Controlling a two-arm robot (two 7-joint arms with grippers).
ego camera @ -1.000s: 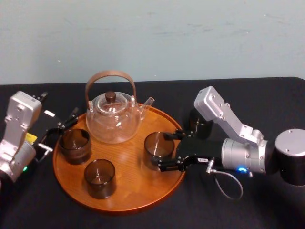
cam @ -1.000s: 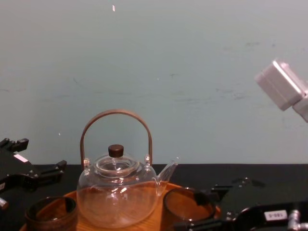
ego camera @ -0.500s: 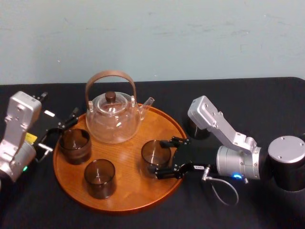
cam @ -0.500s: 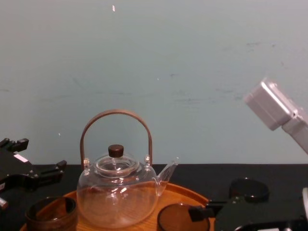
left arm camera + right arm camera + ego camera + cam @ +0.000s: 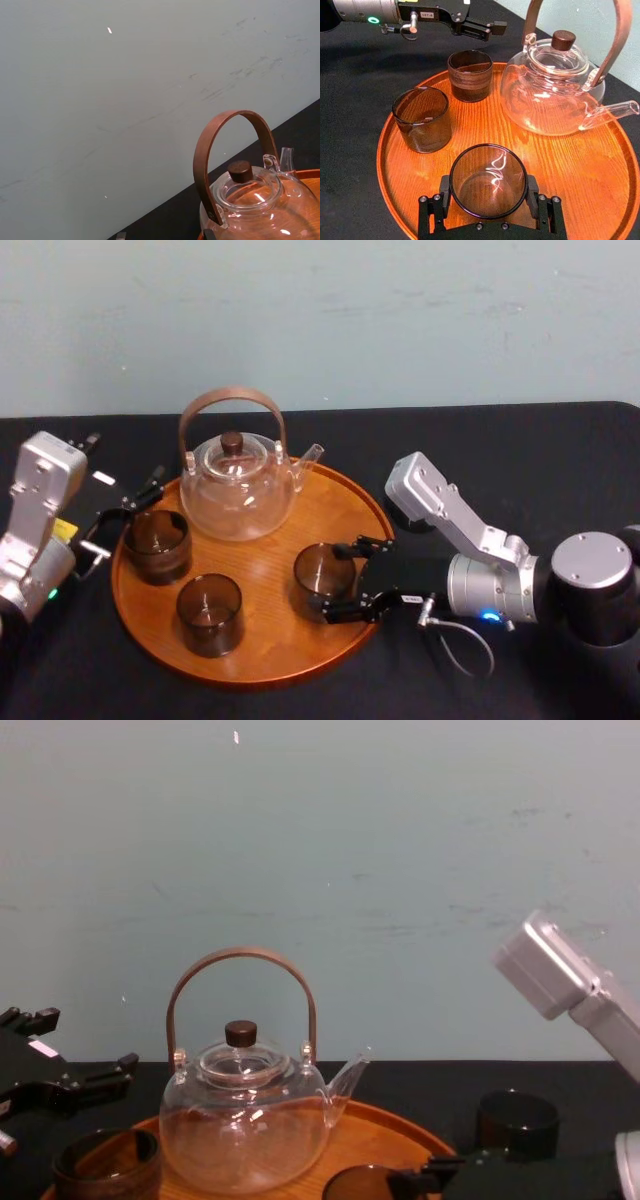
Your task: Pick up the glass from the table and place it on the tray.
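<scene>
Head view: right gripper (image 5: 335, 584) clamps the glass (image 5: 322, 575), right side of the tray (image 5: 270, 640). Left gripper (image 5: 122, 520) idles by the tray's left rim, jaws spread.

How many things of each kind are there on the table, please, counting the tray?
Tray: 1
Glass teapot: 1
Dark glasses: 4, three on the tray (back left, front left, one between the right gripper's fingers) and one on the black table right of the tray
Total: 6

A clear glass teapot (image 5: 252, 202) with an arched brown handle (image 5: 204, 165) is sitting on a round orange-brown wooden tray (image 5: 311, 176).
</scene>
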